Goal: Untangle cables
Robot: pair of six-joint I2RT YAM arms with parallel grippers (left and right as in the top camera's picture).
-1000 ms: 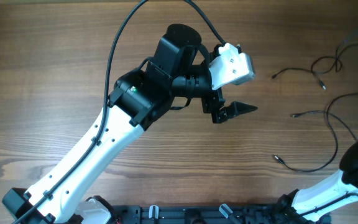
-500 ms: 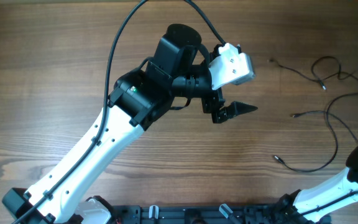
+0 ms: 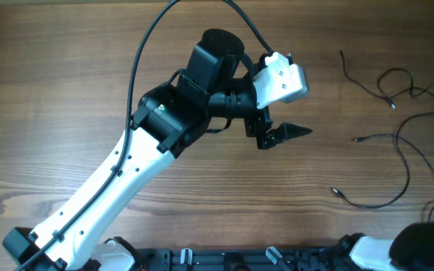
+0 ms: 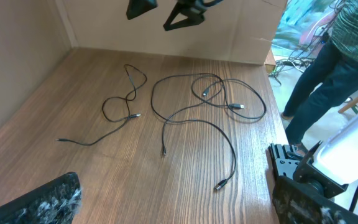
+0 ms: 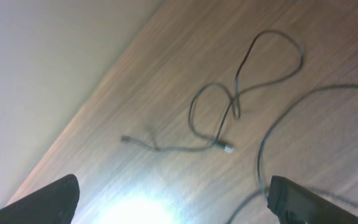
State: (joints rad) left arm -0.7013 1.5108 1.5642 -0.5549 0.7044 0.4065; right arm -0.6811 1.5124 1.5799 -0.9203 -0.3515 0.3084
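Observation:
Thin black cables lie spread on the wooden table at the right: one strand (image 3: pixel 368 83) with loops, a second (image 3: pixel 405 143) and a third (image 3: pixel 375 202) ending in a small plug. The left wrist view shows them as separate loose strands (image 4: pixel 191 121). My left gripper (image 3: pixel 285 134) hovers over the table's middle, well left of them, open and holding nothing (image 4: pixel 176 208). My right gripper (image 5: pixel 173 211) is open above a looped cable (image 5: pixel 229 106) with a plug end, and nothing sits between its fingers (image 5: pixel 297 199). Of the right arm, only part of its white and dark body (image 3: pixel 428 245) shows overhead.
A cardboard wall (image 4: pixel 166 31) backs the table's far side in the left wrist view. A person (image 4: pixel 334 62) stands beyond the table's right edge. The left arm's thick black cable (image 3: pixel 138 60) arcs over the table.
The free end of the upper right strand has swung toward the far edge. The right arm's dark body has dropped toward the bottom right corner. The left arm has not moved.

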